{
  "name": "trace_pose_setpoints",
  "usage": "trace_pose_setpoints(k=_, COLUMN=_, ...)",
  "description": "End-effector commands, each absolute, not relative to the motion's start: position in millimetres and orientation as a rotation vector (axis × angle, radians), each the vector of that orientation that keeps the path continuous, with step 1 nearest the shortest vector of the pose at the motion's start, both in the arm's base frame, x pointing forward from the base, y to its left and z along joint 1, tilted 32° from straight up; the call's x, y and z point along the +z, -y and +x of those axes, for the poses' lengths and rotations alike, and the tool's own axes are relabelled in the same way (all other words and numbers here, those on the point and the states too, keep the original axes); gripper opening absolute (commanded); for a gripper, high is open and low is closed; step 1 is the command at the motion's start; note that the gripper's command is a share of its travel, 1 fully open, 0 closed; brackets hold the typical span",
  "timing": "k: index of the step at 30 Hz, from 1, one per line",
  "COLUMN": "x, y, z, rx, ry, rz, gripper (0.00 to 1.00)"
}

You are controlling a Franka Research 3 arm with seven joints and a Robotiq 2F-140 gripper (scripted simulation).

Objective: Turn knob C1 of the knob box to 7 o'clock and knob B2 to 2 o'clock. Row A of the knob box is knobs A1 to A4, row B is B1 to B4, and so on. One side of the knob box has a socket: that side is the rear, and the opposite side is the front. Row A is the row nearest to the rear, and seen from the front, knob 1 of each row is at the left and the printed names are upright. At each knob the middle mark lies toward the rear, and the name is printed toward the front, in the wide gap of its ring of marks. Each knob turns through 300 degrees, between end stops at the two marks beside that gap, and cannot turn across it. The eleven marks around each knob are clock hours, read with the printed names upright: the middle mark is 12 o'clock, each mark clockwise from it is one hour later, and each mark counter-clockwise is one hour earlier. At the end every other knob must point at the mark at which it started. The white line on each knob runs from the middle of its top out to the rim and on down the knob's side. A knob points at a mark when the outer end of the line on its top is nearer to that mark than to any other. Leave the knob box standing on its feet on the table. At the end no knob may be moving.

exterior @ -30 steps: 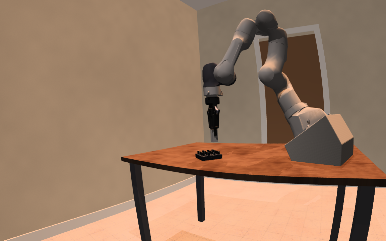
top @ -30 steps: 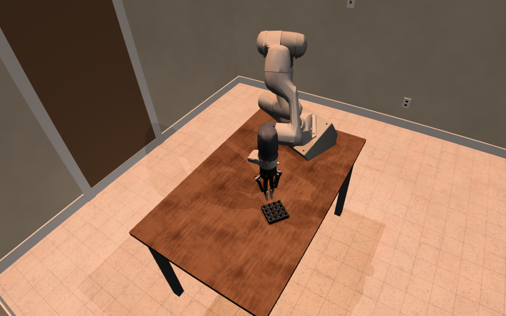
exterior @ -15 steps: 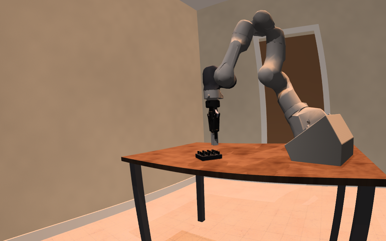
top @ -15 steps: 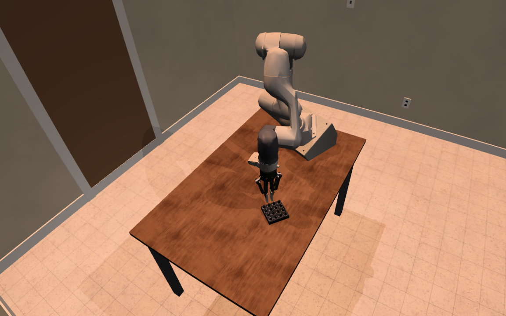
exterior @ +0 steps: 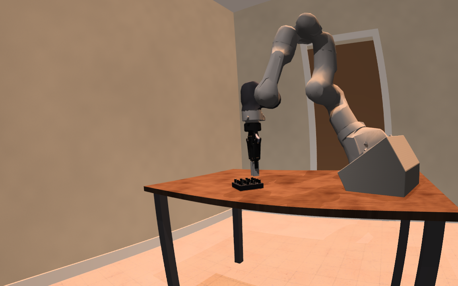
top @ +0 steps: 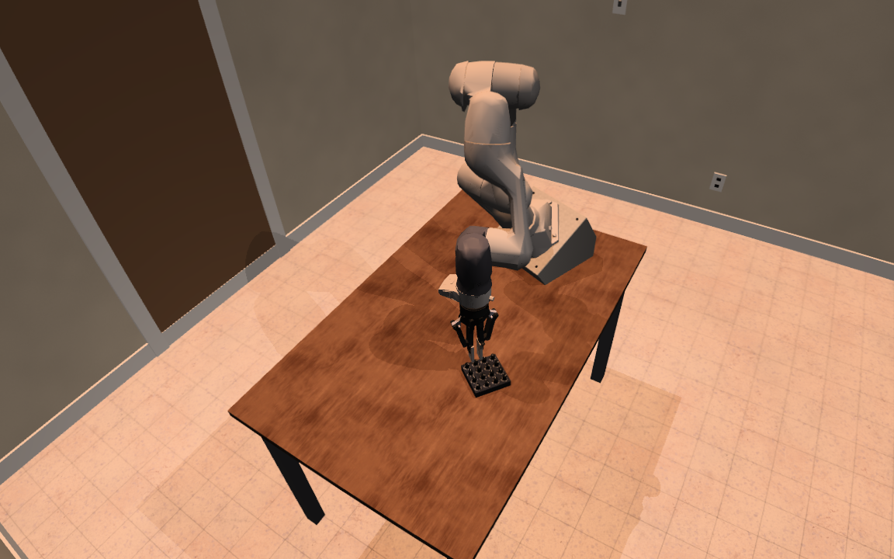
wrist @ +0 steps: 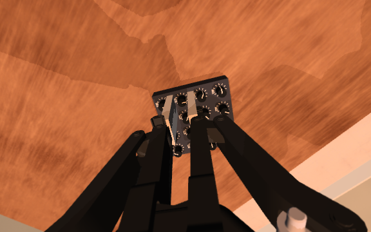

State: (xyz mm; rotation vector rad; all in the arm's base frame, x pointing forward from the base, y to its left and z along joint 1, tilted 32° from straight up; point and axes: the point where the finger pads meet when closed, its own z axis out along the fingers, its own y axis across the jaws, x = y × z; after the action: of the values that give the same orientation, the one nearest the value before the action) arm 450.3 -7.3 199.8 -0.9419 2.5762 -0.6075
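Observation:
The black knob box (top: 486, 374) stands on its feet on the wooden table, toward the right edge; it also shows in the exterior view (exterior: 247, 183). In the wrist view the knob box (wrist: 197, 105) lies straight below me, with white lines visible on several knobs, and my fingers hide its near-left part. My gripper (wrist: 182, 103) (exterior: 254, 173) points straight down and hovers a short way above the box. Its two pads stand a narrow gap apart with nothing between them. Several knobs show through the gap. I cannot read the printed names.
The robot's grey base (top: 561, 243) stands at the far end of the table, well behind the box. The table's right edge (top: 540, 445) runs some way from the box. A brown door (top: 123, 153) is in the left wall.

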Motion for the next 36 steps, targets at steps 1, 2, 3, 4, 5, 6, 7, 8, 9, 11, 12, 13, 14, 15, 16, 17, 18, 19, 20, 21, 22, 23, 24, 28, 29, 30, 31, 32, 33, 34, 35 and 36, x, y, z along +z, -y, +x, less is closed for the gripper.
trace_pose_setpoints(k=1, x=199.7, y=6.5, z=453.6, rx=-0.61, ry=-2.566, rz=-0.938, gripper=0.12)
trace_pose_setpoints(k=2, x=199.1, y=6.7, z=453.9, rx=-0.611, ry=-2.566, rz=-0.938, gripper=0.12)
trace_pose_setpoints(k=3, x=198.6, y=6.9, z=454.2, rx=-0.611, ry=-2.566, rz=-0.938, gripper=0.12)
trace_pose_setpoints(k=4, x=198.1, y=7.0, z=454.4, rx=-0.611, ry=-2.566, rz=-0.938, gripper=0.12)
trace_pose_setpoints(k=5, x=197.7, y=7.1, z=454.6, rx=-0.611, ry=-2.566, rz=-0.938, gripper=0.12)
trace_pose_setpoints(k=6, x=197.4, y=7.2, z=454.8, rx=-0.61, ry=-2.566, rz=-0.938, gripper=0.12)
trace_pose_setpoints(k=7, x=197.1, y=7.3, z=454.9, rx=-0.61, ry=-2.566, rz=-0.938, gripper=0.12)
trace_pose_setpoints(k=8, x=196.9, y=7.3, z=455.1, rx=-0.61, ry=-2.566, rz=-0.938, gripper=0.12)
trace_pose_setpoints(k=9, x=196.7, y=7.4, z=455.2, rx=-0.61, ry=-2.566, rz=-0.938, gripper=0.12)
trace_pose_setpoints(k=11, x=196.5, y=7.5, z=455.3, rx=-0.61, ry=-2.566, rz=-0.938, gripper=0.12)
trace_pose_setpoints(k=12, x=196.4, y=7.5, z=455.3, rx=-0.61, ry=-2.566, rz=-0.938, gripper=0.12)
trace_pose_setpoints(k=13, x=196.3, y=7.5, z=455.3, rx=-0.61, ry=-2.566, rz=-0.938, gripper=0.12)
trace_pose_setpoints(k=14, x=196.3, y=7.5, z=455.4, rx=-0.61, ry=-2.566, rz=-0.938, gripper=0.12)
trace_pose_setpoints(k=15, x=196.3, y=7.5, z=455.4, rx=-0.61, ry=-2.566, rz=-0.938, gripper=0.12)
trace_pose_setpoints(k=16, x=196.3, y=7.5, z=455.4, rx=-0.61, ry=-2.566, rz=-0.938, gripper=0.12)
trace_pose_setpoints(k=17, x=196.3, y=7.5, z=455.4, rx=-0.61, ry=-2.566, rz=-0.938, gripper=0.12)
trace_pose_setpoints(k=18, x=196.3, y=7.5, z=455.4, rx=-0.61, ry=-2.566, rz=-0.938, gripper=0.12)
trace_pose_setpoints(k=19, x=196.3, y=7.5, z=455.4, rx=-0.61, ry=-2.566, rz=-0.938, gripper=0.12)
trace_pose_setpoints(k=20, x=196.3, y=7.5, z=455.4, rx=-0.61, ry=-2.566, rz=-0.938, gripper=0.12)
trace_pose_setpoints(k=21, x=196.3, y=7.5, z=455.4, rx=-0.61, ry=-2.566, rz=-0.938, gripper=0.12)
trace_pose_setpoints(k=22, x=196.3, y=7.5, z=455.4, rx=-0.61, ry=-2.566, rz=-0.938, gripper=0.12)
trace_pose_setpoints(k=23, x=196.3, y=7.5, z=455.4, rx=-0.61, ry=-2.566, rz=-0.938, gripper=0.12)
trace_pose_setpoints(k=24, x=196.3, y=7.5, z=455.4, rx=-0.61, ry=-2.566, rz=-0.938, gripper=0.12)
trace_pose_setpoints(k=28, x=196.3, y=7.5, z=455.4, rx=-0.61, ry=-2.566, rz=-0.938, gripper=0.12)
trace_pose_setpoints(k=29, x=196.3, y=7.5, z=455.4, rx=-0.61, ry=-2.566, rz=-0.938, gripper=0.12)
trace_pose_setpoints(k=30, x=196.3, y=7.5, z=455.4, rx=-0.61, ry=-2.566, rz=-0.938, gripper=0.12)
trace_pose_setpoints(k=31, x=196.3, y=7.5, z=455.4, rx=-0.61, ry=-2.566, rz=-0.938, gripper=0.12)
trace_pose_setpoints(k=32, x=196.3, y=7.5, z=455.4, rx=-0.61, ry=-2.566, rz=-0.938, gripper=0.12)
trace_pose_setpoints(k=33, x=196.3, y=7.5, z=455.4, rx=-0.61, ry=-2.566, rz=-0.938, gripper=0.12)
trace_pose_setpoints(k=34, x=196.3, y=7.5, z=455.4, rx=-0.61, ry=-2.566, rz=-0.938, gripper=0.12)
trace_pose_setpoints(k=35, x=196.3, y=7.5, z=455.4, rx=-0.61, ry=-2.566, rz=-0.938, gripper=0.12)
trace_pose_setpoints(k=36, x=196.3, y=7.5, z=455.4, rx=-0.61, ry=-2.566, rz=-0.938, gripper=0.12)
